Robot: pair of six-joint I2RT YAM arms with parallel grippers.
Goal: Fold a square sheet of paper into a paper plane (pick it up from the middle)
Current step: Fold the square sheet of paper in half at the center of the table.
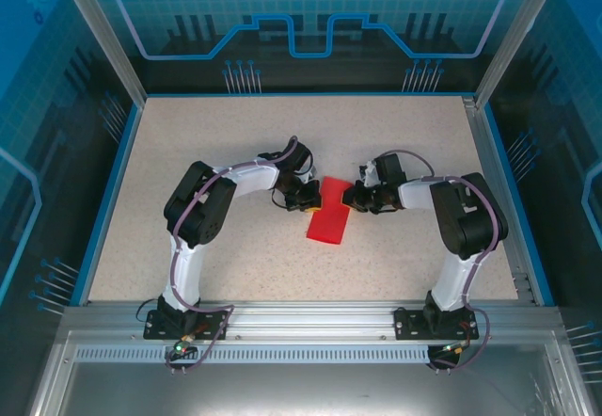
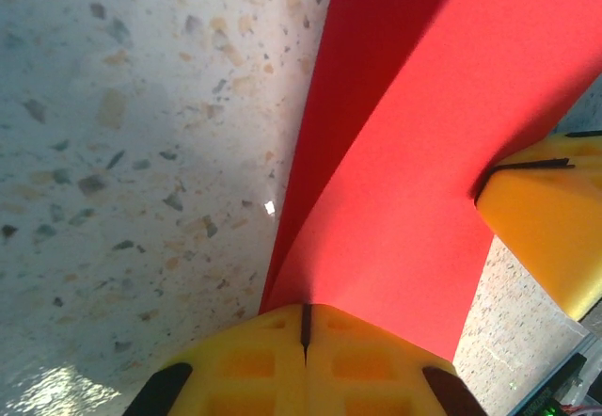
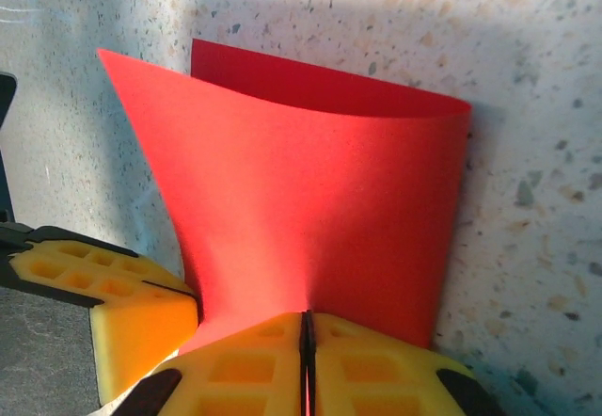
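The square sheet of paper (image 1: 328, 216) is bright red and lies mid-table, bent over on itself so that from above it reads as a narrow rectangle. My left gripper (image 1: 308, 200) is shut on its far left edge. My right gripper (image 1: 354, 197) is nearly shut on its far right edge. In the left wrist view the yellow jaws (image 2: 306, 327) pinch the paper (image 2: 404, 152), which rises in a curve off the table. The right wrist view has its jaws (image 3: 306, 327) nearly closed on the upper layer (image 3: 310, 190), with a lower layer's edge behind (image 3: 282, 70). The two grippers' fingertips are a little way apart.
The speckled beige table (image 1: 207, 143) has a blue rim and metal posts at its corners. The right gripper's yellow finger (image 2: 546, 228) sits close at the right of the left wrist view. The left gripper's finger (image 3: 113, 294) shows in the right wrist view.
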